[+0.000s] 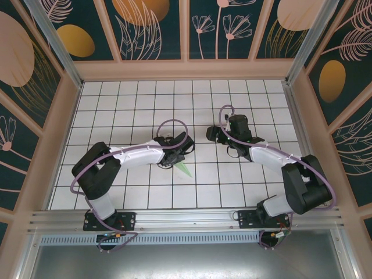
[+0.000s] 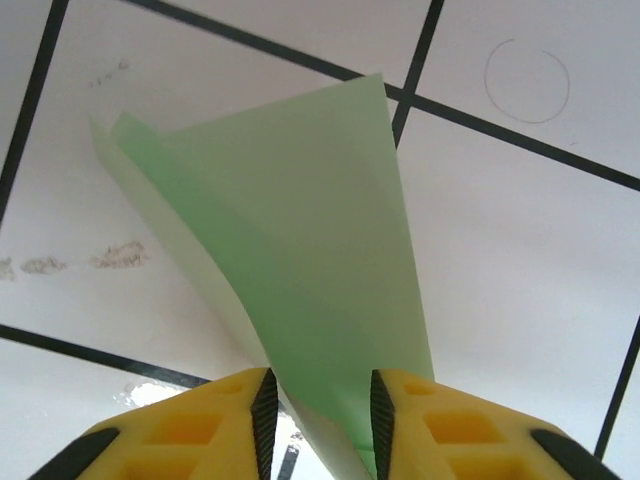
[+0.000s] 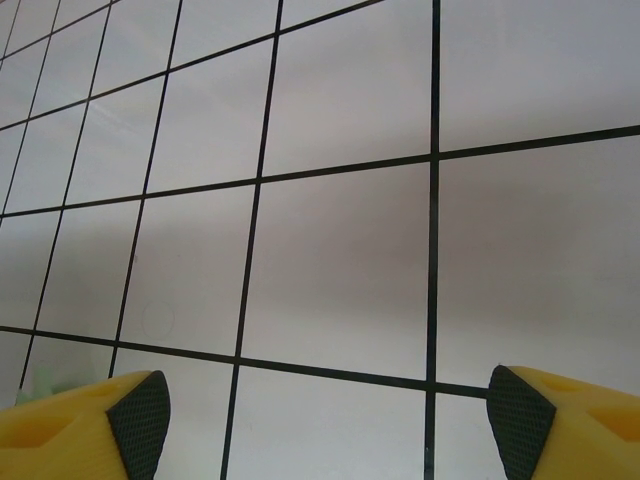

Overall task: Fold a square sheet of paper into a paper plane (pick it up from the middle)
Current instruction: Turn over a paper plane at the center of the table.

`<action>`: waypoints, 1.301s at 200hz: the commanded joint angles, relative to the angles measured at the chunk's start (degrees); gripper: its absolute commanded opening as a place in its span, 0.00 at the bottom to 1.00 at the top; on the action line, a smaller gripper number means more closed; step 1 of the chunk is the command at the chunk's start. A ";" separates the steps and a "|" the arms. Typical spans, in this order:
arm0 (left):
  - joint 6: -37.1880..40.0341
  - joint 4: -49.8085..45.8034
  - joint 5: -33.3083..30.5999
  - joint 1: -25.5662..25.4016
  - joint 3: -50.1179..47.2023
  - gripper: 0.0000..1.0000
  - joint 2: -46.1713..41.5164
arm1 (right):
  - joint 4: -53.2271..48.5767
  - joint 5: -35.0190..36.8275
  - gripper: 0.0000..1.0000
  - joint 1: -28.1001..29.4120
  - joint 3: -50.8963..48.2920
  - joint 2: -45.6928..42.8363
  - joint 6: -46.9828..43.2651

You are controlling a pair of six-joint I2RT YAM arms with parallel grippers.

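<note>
Progress check, left side first: my left hand [image 2: 320, 425] is closing on the narrow end of the paper plane [image 2: 300, 240], which fans out above the counter [image 2: 520, 260]. It's already creased into a tapered dart, so I'd say the folding is mostly done. My right hand [image 3: 328, 415] hangs spread wide over the counter, holding nothing. What's left looks like final tidying and setting it down.

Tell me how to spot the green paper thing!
Look at the white tiled table and find the left claw near its middle. Poking out beneath it is the folded paper, pointed like a dart. It's the only pale green thing on those tiles.
</note>
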 commanded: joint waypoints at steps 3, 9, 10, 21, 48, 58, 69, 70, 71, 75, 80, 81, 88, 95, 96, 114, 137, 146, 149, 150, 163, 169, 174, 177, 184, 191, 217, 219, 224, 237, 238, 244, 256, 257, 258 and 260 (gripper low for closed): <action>-1.48 0.56 0.05 -0.39 -0.90 0.22 -1.76 | 0.91 -0.93 0.85 -0.32 0.22 0.75 0.80; -1.50 0.25 -0.24 -0.57 -0.62 0.19 -2.58 | 0.71 -0.84 0.85 -0.30 0.27 0.78 0.84; -1.48 0.22 -0.32 -0.56 -0.56 0.18 -2.97 | 0.74 -0.83 0.85 -0.27 0.29 0.83 0.82; -1.52 -0.64 -1.18 -0.81 0.20 0.13 -3.97 | 0.69 -1.03 0.85 -0.30 0.30 0.74 0.80; -0.26 -2.26 -3.53 -0.79 1.52 0.10 -5.87 | 0.42 0.16 0.84 -0.29 0.39 0.70 0.12; 0.35 -1.91 -4.06 -0.77 1.35 0.10 -6.88 | 0.50 0.32 0.84 -0.29 0.35 0.55 -0.14; 1.23 -0.93 -4.61 -0.77 0.81 0.11 -8.34 | 0.51 0.49 0.84 -0.27 0.39 0.23 -0.38; 1.29 -0.77 -4.65 -0.79 0.77 0.11 -8.45 | 0.46 0.49 0.84 -0.25 0.40 0.21 -0.41; 1.37 -0.60 -4.72 -0.76 0.66 0.11 -8.63 | 0.44 0.50 0.84 -0.24 0.40 0.11 -0.42; 1.59 0.10 -4.79 -0.75 0.20 0.12 -9.20 | 0.42 0.50 0.84 -0.30 0.40 -0.05 -0.42; 2.09 1.46 -4.90 -0.81 -0.57 0.13 -10.07 | 0.42 0.50 0.84 -0.26 0.35 -0.29 -0.47; 2.12 1.74 -4.89 -0.81 -0.76 0.14 -10.24 | 0.42 0.50 0.84 -0.25 0.38 -0.32 -0.49; 2.72 4.58 -4.51 -0.75 -2.43 0.16 -11.60 | 0.44 0.37 0.84 -0.31 0.40 -0.64 -0.52; 3.16 7.68 -3.82 -0.74 -4.46 0.18 -12.81 | 0.44 0.05 0.84 -0.26 0.40 -0.91 -0.44; 3.18 8.11 -3.73 -0.78 -4.76 0.19 -13.01 | 0.43 -0.03 0.84 -0.25 0.40 -0.89 -0.44; 2.57 14.44 -1.49 -0.73 -10.69 0.25 -15.19 | 0.51 -1.53 0.84 -0.15 0.39 -0.98 -0.02; 0.78 16.59 0.29 -0.68 -15.01 0.28 -15.32 | 0.68 -2.90 0.83 0.25 0.20 -0.49 0.74; 0.48 16.77 0.48 -0.68 -16.05 0.29 -15.39 | 0.69 -3.31 0.83 0.51 0.35 -0.33 0.95; 0.46 16.86 0.53 -0.72 -16.26 0.29 -15.47 | 0.64 -3.33 0.83 0.62 0.39 -0.25 0.97; 0.42 16.91 0.51 -0.72 -16.38 0.29 -15.49 | 0.62 -3.35 0.83 0.63 0.40 -0.21 1.02; 0.81 17.36 0.41 -0.57 -16.92 0.32 -16.25 | 0.46 -3.33 0.83 1.06 0.73 -0.02 1.22; 1.39 17.79 0.40 -0.47 -17.06 0.34 -16.78 | 0.42 -3.37 0.83 1.30 0.85 0.00 1.26; 1.82 18.17 0.27 -0.52 -16.98 0.36 -17.27 | 0.33 -3.29 0.83 1.50 1.05 0.04 1.32; 2.25 18.55 0.23 -0.50 -16.89 0.38 -17.52 | 0.26 -3.28 0.83 1.52 1.17 0.14 1.39; 3.42 19.78 0.51 -0.37 -17.06 0.40 -18.30 | 0.24 -3.35 0.83 1.77 1.36 0.18 1.51; 4.27 21.15 1.02 -0.07 -17.32 0.42 -19.02 | 0.24 -3.46 0.83 1.99 1.45 0.26 1.59; 11.11 26.44 6.44 0.86 -16.84 0.51 -18.67 | -0.26 -3.37 0.83 2.57 2.00 0.68 2.01; 11.97 26.46 6.74 0.84 -16.52 0.51 -18.40 | -0.28 -3.37 0.83 2.58 1.98 0.66 2.09; 13.49 26.03 7.63 0.76 -15.61 0.52 -17.67 | -0.28 -3.28 0.83 2.59 1.93 0.66 2.37; 16.86 22.98 8.23 0.73 -12.60 0.53 -15.13 | -0.37 -2.98 0.83 2.60 1.81 0.63 2.80; 17.02 22.74 8.14 0.71 -12.40 0.53 -14.92 | -0.32 -2.96 0.83 2.63 1.85 0.67 2.85; 18.37 21.55 8.11 0.61 -11.14 0.53 -13.88 | -0.53 -2.57 0.83 2.60 1.84 0.62 3.06; 20.78 19.83 8.35 0.38 -9.26 0.53 -11.79 | -0.96 -1.51 0.83 2.60 1.95 0.49 3.33; 20.91 19.68 8.33 0.36 -9.06 0.53 -11.58 | -1.02 -1.43 0.83 2.63 1.96 0.47 3.38; 21.15 19.55 8.32 0.39 -8.86 0.53 -11.38 | -1.05 -1.39 0.83 2.65 1.97 0.50 3.41; 21.49 19.28 8.27 0.33 -8.63 0.53 -11.06 | -1.07 -1.29 0.83 2.60 1.98 0.52 3.43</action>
